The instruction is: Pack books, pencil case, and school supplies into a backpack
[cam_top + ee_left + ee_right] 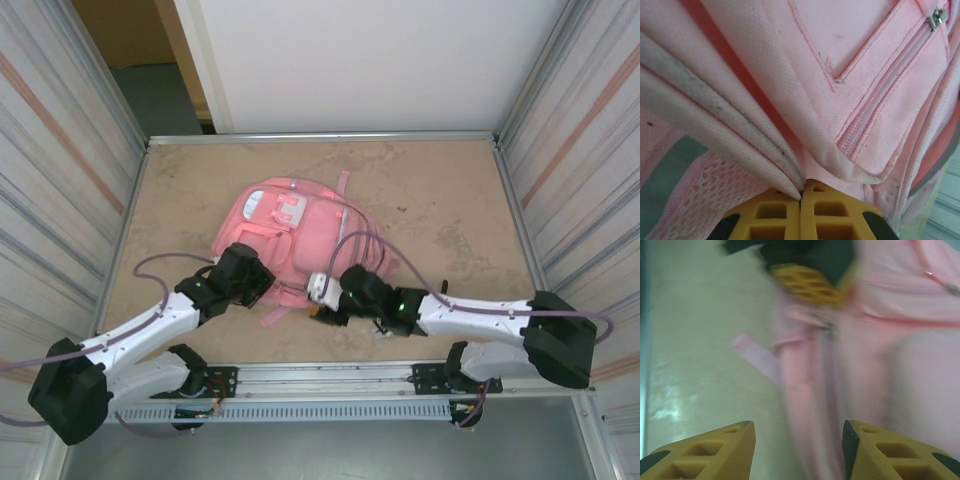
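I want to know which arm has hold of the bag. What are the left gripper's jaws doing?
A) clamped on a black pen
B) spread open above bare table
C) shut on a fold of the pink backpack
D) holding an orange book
C: in the left wrist view the left gripper has its jaws pressed together on a fold of the pink backpack.

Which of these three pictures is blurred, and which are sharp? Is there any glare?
Right wrist: the backpack is smeared by blur, with pale glare on the table. Left wrist: sharp, the fabric weave and the zipper crisp. Top external: evenly lit and in focus.
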